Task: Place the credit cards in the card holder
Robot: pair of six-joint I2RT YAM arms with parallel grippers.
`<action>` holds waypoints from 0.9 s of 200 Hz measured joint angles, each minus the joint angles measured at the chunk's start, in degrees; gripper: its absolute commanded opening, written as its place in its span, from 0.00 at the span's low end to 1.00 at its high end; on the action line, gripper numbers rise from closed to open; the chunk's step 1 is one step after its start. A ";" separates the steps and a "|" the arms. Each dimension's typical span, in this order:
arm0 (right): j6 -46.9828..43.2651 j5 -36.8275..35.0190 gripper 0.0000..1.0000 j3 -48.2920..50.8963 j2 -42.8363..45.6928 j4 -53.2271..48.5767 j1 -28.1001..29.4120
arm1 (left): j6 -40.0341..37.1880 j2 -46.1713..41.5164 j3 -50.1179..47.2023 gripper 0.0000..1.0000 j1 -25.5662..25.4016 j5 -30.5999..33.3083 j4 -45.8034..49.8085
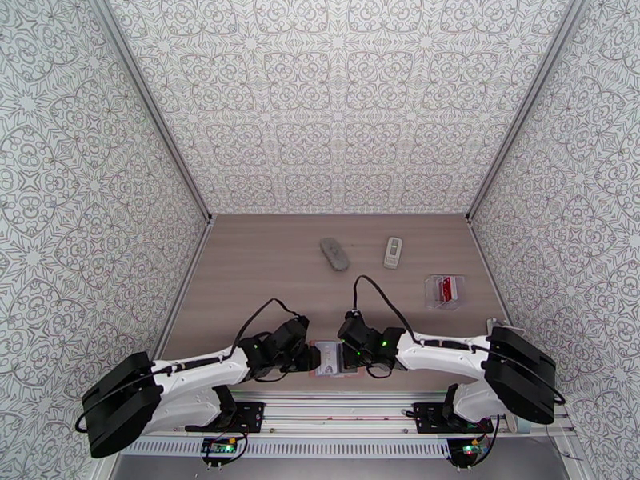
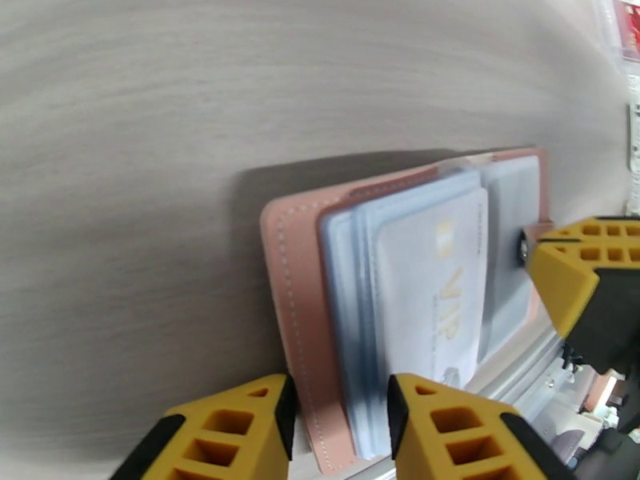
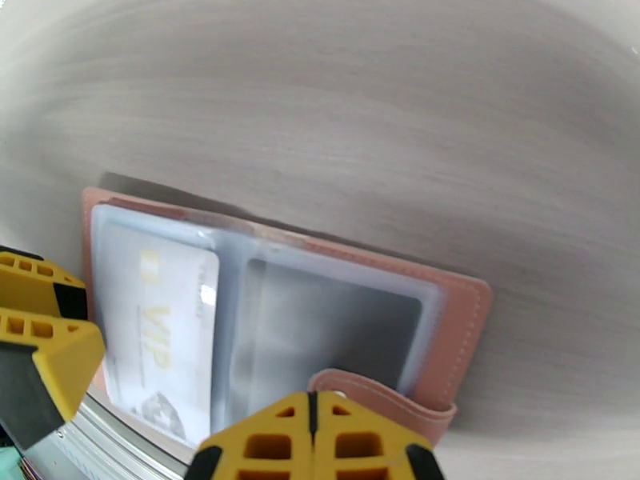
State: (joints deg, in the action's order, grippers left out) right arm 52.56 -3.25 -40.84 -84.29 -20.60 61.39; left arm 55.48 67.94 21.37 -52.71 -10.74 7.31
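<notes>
Lettering "VIP" on white card in card holder

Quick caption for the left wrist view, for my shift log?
Left gripper sits open at the edge of the open pink card holder, a white VIP card sitting in a clear sleeve.

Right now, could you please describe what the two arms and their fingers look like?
Both arms have white links, the left arm and right arm alike, with bulky black housings at the outer joints and black wrists. A black cable loops over each forearm, and a small green light glows near the right wrist. The left fingers and right fingers are yellow blocks with recessed pockets.
</notes>
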 measured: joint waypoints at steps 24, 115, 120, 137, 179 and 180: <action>0.13 0.13 0.00 0.02 -0.20 0.46 0.00 | 0.04 -0.09 -0.28 0.39 0.00 -0.96 -1.40; 0.57 2.64 0.00 0.17 -1.38 4.55 -0.26 | 0.07 -4.96 -0.28 0.39 -0.11 -5.16 -10.36; 0.57 2.67 0.00 0.17 -1.40 4.66 -0.26 | 0.09 -4.94 -0.28 0.39 -0.11 -5.31 -10.67; 0.57 2.84 0.00 0.17 -1.40 4.79 -0.26 | 0.31 -4.83 -0.28 0.39 -0.20 -6.14 -12.00; 0.57 2.89 0.00 0.17 -1.11 4.57 -0.26 | 1.09 -2.99 -0.26 0.39 -1.07 -6.84 -15.15; 0.57 2.91 0.00 0.17 -1.07 4.52 -0.26 | 1.11 -2.95 -0.26 0.39 -1.09 -6.86 -15.17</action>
State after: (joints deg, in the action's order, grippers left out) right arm 53.12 -0.34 -40.66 -85.36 -16.08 61.12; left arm 56.60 64.99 21.10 -53.80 -17.61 -7.86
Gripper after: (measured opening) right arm 0.045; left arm 0.387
